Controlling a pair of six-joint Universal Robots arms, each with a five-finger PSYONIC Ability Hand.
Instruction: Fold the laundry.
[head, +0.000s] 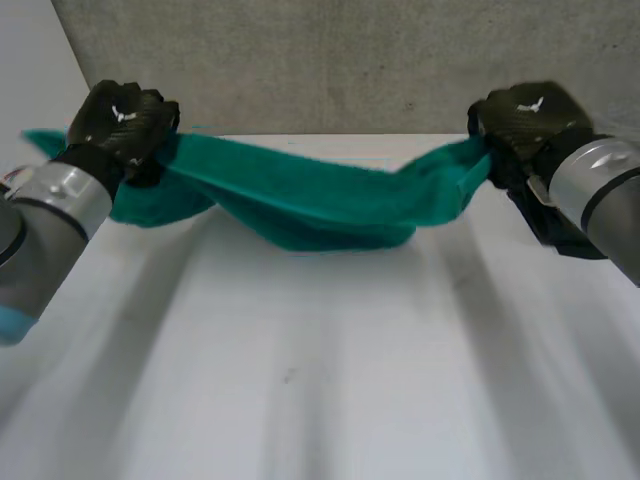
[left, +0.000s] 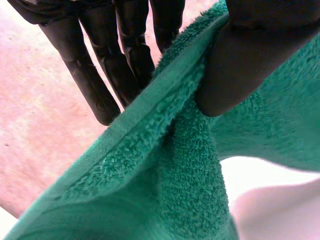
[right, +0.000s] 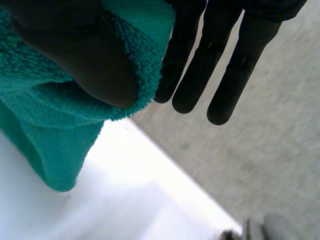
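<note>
— Whereabouts of the green towel (head: 320, 205)?
— Strung up over the white table (head: 320, 380), held at both ends, sagging in the middle toward the far edge. Cannot tell whether touching the surface there.
— And the left hand (head: 122, 118)?
— Clamped on one end, with the terry hem pinched between thumb (left: 240, 65) and straight fingers (left: 100, 75). A loose tail poking out beyond it.
— The right hand (head: 522, 118)?
— Much the same at the opposite end, squeezing a bunched corner against the nearest finger, with a flap hanging below.
</note>
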